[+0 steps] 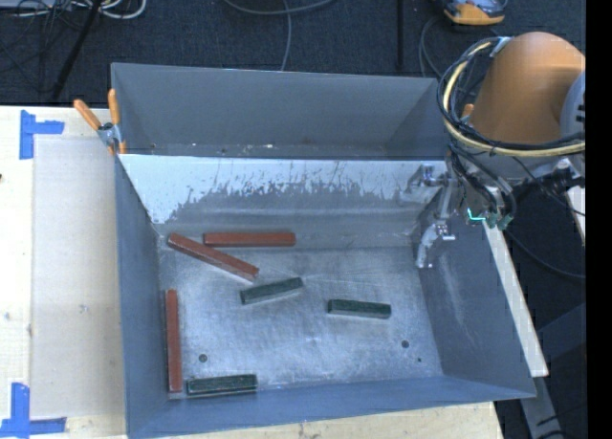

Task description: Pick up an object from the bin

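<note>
Grey bin, floor scuffed pale. Reddish-brown: upper bar, slanted bar, left bar. Dark green: centre bar, right bar, bottom bar. Orange arm cover.

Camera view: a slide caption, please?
Hand by grey bin's right wall; three red-brown bars and three dark green bars lie apart.

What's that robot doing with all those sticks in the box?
A robot arm comes into the grey metal bin from the right, and its job is to pick something out. Its gripper hangs by the bin's right wall, away from the things. Three reddish-brown bars lie flat on the left side, and dark green bars are scattered about the floor. The nearest dark green bar lies down and to the left of the gripper. Nothing is picked up yet.
</note>
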Motion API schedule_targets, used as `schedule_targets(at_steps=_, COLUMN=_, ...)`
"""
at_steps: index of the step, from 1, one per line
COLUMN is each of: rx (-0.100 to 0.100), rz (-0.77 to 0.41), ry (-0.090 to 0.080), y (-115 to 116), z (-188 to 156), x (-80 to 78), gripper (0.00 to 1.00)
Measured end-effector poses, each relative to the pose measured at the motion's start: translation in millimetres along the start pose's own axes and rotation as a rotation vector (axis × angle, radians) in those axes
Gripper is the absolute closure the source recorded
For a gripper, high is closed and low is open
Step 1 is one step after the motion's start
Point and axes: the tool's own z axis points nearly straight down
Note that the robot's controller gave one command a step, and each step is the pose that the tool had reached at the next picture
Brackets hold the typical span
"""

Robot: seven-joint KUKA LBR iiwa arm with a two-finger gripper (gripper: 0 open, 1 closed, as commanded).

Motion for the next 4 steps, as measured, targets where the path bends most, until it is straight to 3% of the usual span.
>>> schedule_targets(at_steps=1, rx=0.001, rz=-0.002, ry=-0.007, y=0.2, z=-4.8, x=-1.4, gripper=0.00)
schedule_targets(at_steps=2, rx=0.002, rz=-0.028, ry=-0.012, y=11.7, z=48.9, x=31.8, gripper=0.00)
schedule_targets(at_steps=3, rx=0.002, rz=-0.197, ry=-0.010, y=27.6, z=104.3, x=33.2, gripper=0.00)
schedule_targets(at_steps=4, rx=0.004, rz=0.027, ry=-0.024, y=54.1, z=135.9, x=44.2, gripper=1.00)
